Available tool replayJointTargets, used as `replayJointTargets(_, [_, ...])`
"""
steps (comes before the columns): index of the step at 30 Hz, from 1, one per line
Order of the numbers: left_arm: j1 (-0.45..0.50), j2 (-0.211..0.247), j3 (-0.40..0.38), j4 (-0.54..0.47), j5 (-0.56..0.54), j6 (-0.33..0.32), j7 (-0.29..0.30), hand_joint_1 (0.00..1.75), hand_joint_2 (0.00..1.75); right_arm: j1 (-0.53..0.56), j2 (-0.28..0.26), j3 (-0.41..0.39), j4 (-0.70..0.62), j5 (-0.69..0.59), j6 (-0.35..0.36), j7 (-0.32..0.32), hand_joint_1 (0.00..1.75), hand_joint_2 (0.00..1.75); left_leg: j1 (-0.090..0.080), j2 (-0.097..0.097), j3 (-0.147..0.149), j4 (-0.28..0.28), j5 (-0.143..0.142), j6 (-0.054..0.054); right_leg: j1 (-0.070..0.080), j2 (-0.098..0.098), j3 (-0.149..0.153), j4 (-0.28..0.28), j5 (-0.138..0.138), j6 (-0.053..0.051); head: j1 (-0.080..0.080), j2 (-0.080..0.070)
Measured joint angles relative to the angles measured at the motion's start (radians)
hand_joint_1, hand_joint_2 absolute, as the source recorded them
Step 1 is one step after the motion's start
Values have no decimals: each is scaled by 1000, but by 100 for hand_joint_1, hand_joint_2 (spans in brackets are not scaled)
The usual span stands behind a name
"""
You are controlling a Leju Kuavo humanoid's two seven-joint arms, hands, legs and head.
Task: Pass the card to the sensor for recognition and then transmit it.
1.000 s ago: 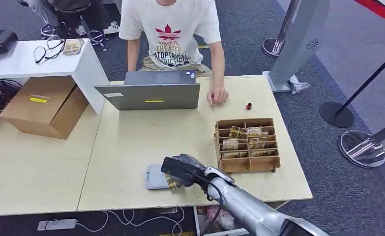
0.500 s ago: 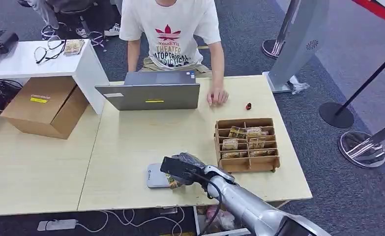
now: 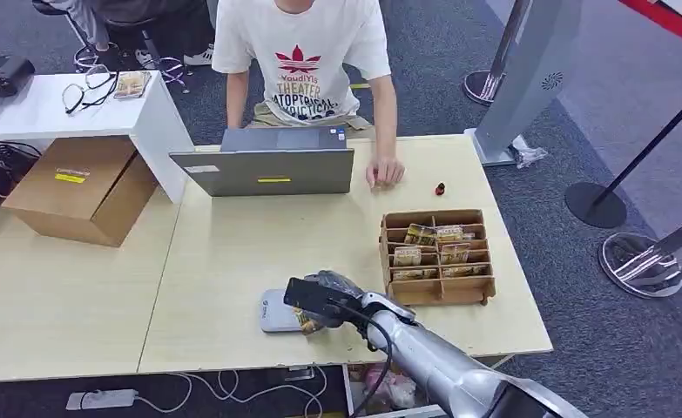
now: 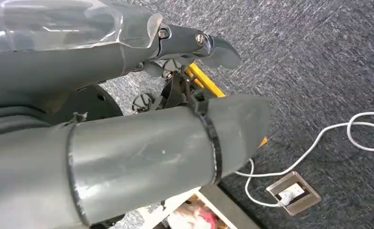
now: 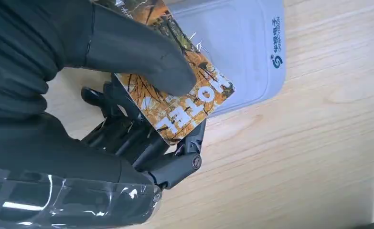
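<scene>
Near the desk's (image 3: 232, 261) front edge, the right hand (image 3: 324, 300) pinches one card (image 5: 177, 102) over one grey sensor (image 3: 273, 313); the left hand is open and empty.

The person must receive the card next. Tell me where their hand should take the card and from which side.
Take the free corner of the card, the end printed HOTEL that sticks out past the right hand's thumb. Come from over the sensor, opposite the palm. That end is bare on its upper face, while the thumb presses on top and fingers support the card from beneath.
</scene>
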Motion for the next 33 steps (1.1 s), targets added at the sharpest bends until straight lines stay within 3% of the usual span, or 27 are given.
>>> replayJointTargets(8, [1,3,-30,10,16,0,-18,0,0,5,-16,0,-52,-61,43,-26,175,175,0,0,0,0,0,0,0,0,0,0,0,0,0,0])
replayJointTargets(18, [4,8,-59,10,37,21,-21,0,0,14,-73,0,-198,-129,126,15,175,175,0,0,-3,0,0,0,0,0,-3,0,0,0,0,0])
replayJointTargets(33, [35,10,-116,-22,43,51,-29,0,0,14,-122,-30,-363,-213,111,29,175,175,0,0,-4,0,0,0,0,0,-4,0,0,0,0,0])
